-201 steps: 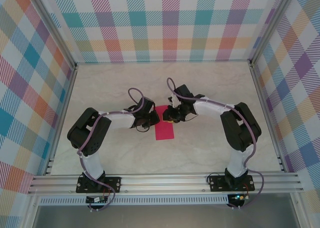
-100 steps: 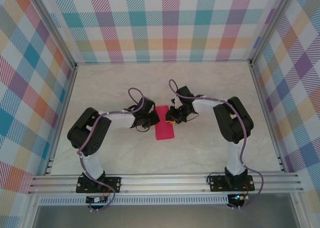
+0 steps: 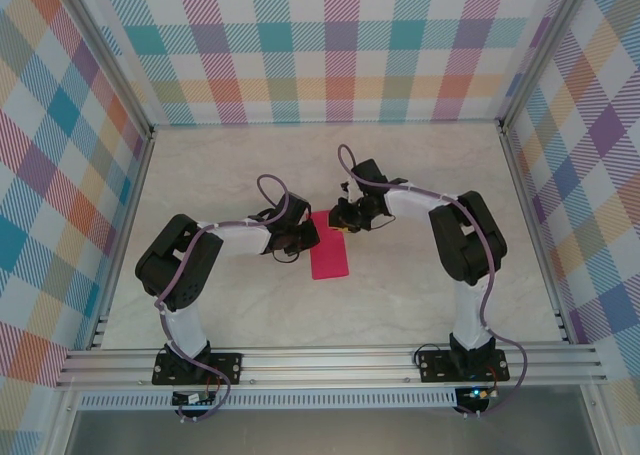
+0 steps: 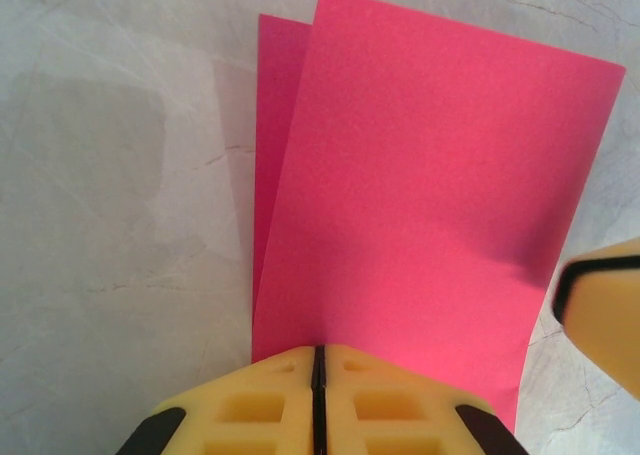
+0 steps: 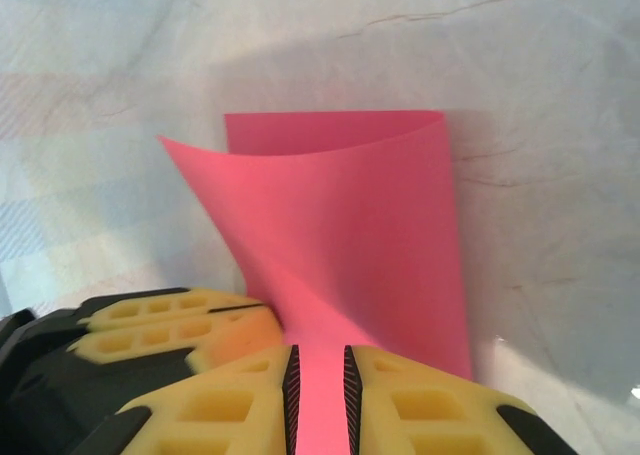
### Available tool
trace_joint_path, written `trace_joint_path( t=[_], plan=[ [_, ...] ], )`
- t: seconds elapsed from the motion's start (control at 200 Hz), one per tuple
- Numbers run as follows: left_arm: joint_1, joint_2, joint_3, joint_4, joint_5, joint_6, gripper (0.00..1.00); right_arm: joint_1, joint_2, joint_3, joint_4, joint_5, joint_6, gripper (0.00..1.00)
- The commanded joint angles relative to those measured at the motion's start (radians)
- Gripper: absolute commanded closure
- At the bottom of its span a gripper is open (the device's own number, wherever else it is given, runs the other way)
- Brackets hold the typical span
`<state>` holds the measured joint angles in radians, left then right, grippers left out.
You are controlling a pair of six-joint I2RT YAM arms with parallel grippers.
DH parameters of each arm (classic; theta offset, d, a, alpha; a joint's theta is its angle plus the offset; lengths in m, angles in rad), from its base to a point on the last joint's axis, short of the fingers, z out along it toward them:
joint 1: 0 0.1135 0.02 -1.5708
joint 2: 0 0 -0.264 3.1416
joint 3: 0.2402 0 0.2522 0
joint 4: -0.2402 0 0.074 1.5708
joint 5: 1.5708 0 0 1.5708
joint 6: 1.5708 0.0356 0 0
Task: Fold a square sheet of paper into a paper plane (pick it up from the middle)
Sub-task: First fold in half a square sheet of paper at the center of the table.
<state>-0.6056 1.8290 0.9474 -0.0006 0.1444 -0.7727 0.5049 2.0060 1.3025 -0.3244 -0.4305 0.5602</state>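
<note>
Claw by claw from the top external view: the left claw (image 3: 310, 238) and the right claw (image 3: 338, 221) meet at the far end of the square sheet of paper (image 3: 330, 258), which lies folded into a narrow pink rectangle on the table (image 3: 200, 175), midway between the two arms. From this height we cannot tell how the jaws stand.

At the left wrist, we see the left claw (image 4: 316, 353) with its yellow fingers pressed together on the near edge of the square sheet of paper (image 4: 430, 195). The sheet is doubled over, and a strip of the lower layer shows along the left side of the upper one. A yellow fingertip (image 4: 605, 310) of the right claw enters at the right edge, just beside the paper.

At the right wrist, the right claw (image 5: 318, 365) is part open over the square sheet of paper (image 5: 350, 215), with a pink strip showing between its fingers. The upper layer curls up off the lower one, its left corner raised. The left claw's fingers (image 5: 180, 320) sit just to the left, touching the sheet.
</note>
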Motion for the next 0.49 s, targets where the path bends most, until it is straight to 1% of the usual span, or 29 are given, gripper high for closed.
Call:
trace_joint_path(
  t=[0.0,0.15,0.27,0.49],
  plan=[
    [-0.011,0.083,-0.035,-0.155,-0.056,0.012,0.9,-0.014,0.051,0.01,-0.02,0.039,-0.014,0.79],
    [-0.011,0.084,-0.034,-0.156,-0.054,0.012,0.9,-0.016,0.052,0.021,-0.006,0.02,-0.008,0.79],
    [-0.011,0.083,-0.035,-0.156,-0.053,0.012,0.9,-0.016,0.036,0.067,-0.002,0.003,-0.016,0.79],
    [-0.011,0.083,-0.035,-0.154,-0.052,0.013,0.9,-0.02,0.106,0.142,-0.01,0.01,-0.007,0.79]
  ],
)
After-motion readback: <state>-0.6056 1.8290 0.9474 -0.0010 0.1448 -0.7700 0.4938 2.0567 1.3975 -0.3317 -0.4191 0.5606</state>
